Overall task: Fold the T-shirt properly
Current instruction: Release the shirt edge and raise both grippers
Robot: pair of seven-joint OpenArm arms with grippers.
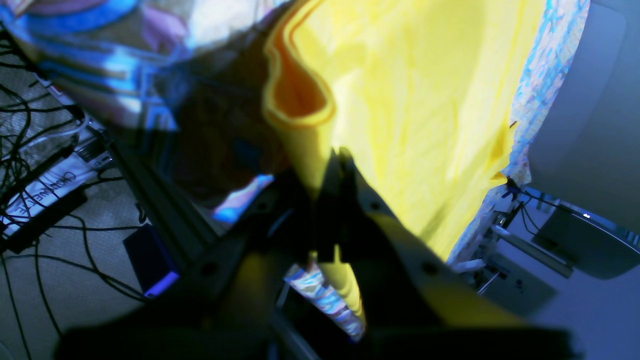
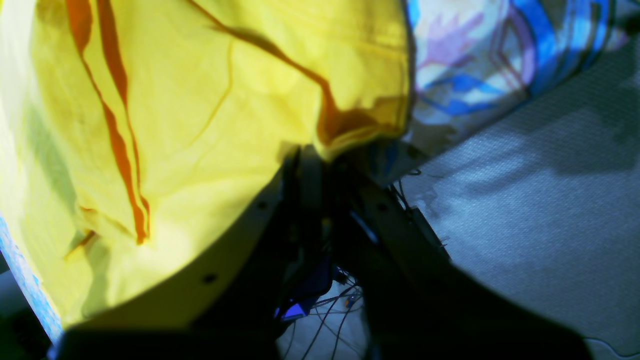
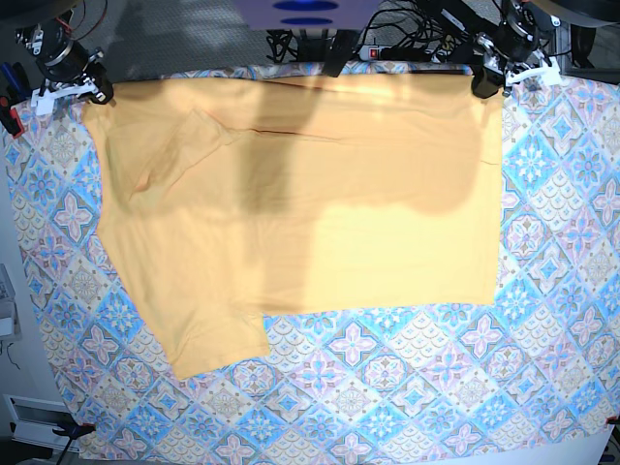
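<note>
The T-shirt (image 3: 310, 203) lies spread over the patterned tablecloth (image 3: 407, 387) on the surface, its far edge running along the far side, one sleeve (image 3: 208, 344) reaching toward the near side on the base view's left. Both grippers sit at that far edge: the left gripper (image 3: 484, 82) at the corner on the base view's right, the right gripper (image 3: 92, 92) at the corner on its left. In each wrist view the jaws are pressed together with yellow cloth pinched between them, so each holds a corner of the shirt. The cloth looks light, thin and limp: it creases readily, drapes from the two grippers and will sag between the two held points rather than keep any shape. It seems not slippery or fragile, though a thin pinch could pull out if the arms drift apart or tug unevenly. Corners and hems are the sensible holds, since a doubled seam gives the jaws more to bite, and both layers should be caught together, moving the two arms level so the fold line stays straight
</note>
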